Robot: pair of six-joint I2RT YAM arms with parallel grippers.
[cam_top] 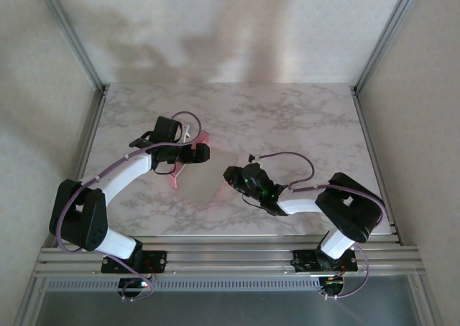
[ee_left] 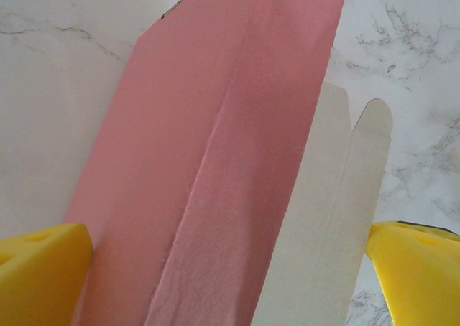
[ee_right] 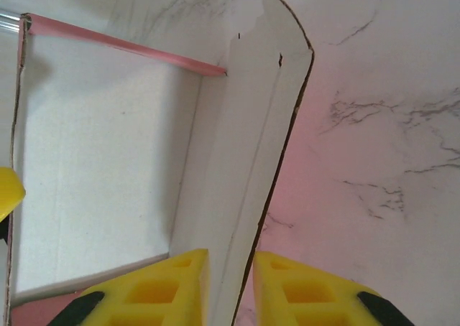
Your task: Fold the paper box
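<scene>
Our right pincer (ee_right: 231, 267) is open narrowly around the upright white flap (ee_right: 267, 125) of the paper box (ee_right: 100, 168), a yellow pad on each side of the card. Just past that flap we see the box's white inside, with a pink edge along the far wall. Our left pincer (ee_left: 228, 268) gapes wide, its fingers standing either side of a creased pink panel (ee_left: 215, 161) and clamping nothing, and the box sits on the marble table (cam_top: 309, 118) between the two arms.
</scene>
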